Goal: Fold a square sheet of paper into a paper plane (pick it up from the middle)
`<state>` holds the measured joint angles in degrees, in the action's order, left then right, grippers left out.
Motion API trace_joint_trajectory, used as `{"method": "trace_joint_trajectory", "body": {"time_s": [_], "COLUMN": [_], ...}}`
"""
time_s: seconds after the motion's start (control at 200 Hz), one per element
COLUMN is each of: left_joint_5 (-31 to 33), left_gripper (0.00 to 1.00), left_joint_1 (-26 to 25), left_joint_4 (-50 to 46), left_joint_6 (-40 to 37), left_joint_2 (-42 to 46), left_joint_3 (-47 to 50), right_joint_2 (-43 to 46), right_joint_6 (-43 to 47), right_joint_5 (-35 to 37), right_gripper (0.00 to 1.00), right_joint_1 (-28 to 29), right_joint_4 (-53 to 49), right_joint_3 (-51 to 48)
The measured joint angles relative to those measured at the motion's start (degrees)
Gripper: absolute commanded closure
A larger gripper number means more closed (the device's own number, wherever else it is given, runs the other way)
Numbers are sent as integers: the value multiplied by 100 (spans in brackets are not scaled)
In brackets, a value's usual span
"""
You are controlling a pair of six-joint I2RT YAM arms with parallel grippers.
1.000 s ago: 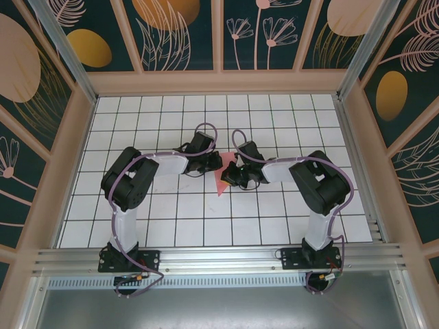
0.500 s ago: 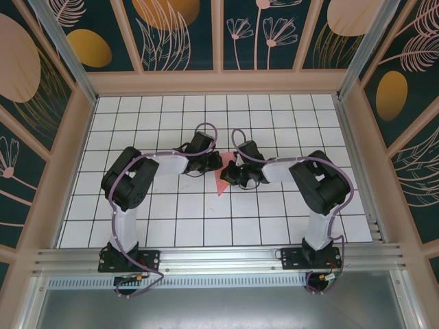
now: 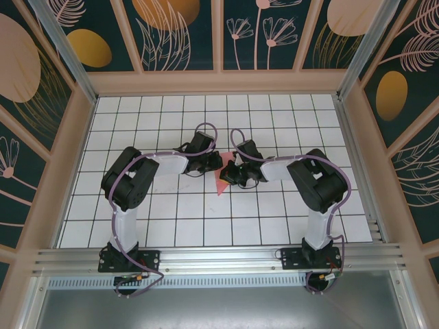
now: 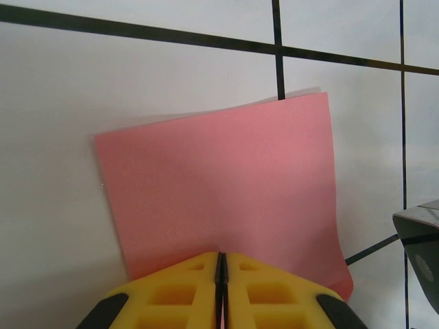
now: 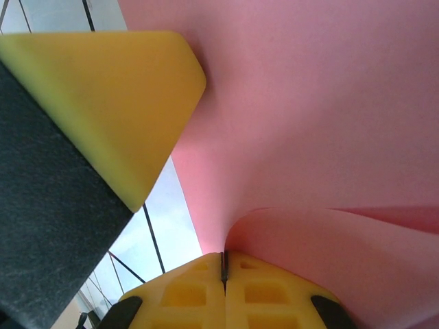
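Pink square sheet of paper (image 3: 222, 181) sits mid-bench (image 3: 171, 226), caught between both arms, one flap curling up off the surface. It looks thin, light and floppy to me: it should crease easily and would tear if I pull the two ends apart. My left gripper (image 4: 221, 264) has its fingers clenched on the near edge, and my right gripper (image 5: 223, 264) is pinched tight on the curled flap. I'd hold it at edges and folds, gently.
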<state>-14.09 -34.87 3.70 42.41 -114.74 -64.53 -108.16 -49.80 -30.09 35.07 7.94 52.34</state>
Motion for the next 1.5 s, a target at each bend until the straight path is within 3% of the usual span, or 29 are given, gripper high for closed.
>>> {"method": "trace_joint_trajectory", "body": {"time_s": [1.301, 1.501], "left_joint_5": [-4, -15], "left_gripper": [87, 84], "left_joint_1": [-2, -2], "left_joint_4": [-101, -138], "left_joint_6": [-22, -22], "left_joint_2": [-22, -22], "left_joint_3": [-74, -96], "right_joint_2": [177, 160], "right_joint_6": [197, 199], "right_joint_5": [173, 168], "right_gripper": [96, 89], "right_joint_1": [0, 0], "right_joint_4": [-214, -236], "right_joint_3": [-98, -72]}}
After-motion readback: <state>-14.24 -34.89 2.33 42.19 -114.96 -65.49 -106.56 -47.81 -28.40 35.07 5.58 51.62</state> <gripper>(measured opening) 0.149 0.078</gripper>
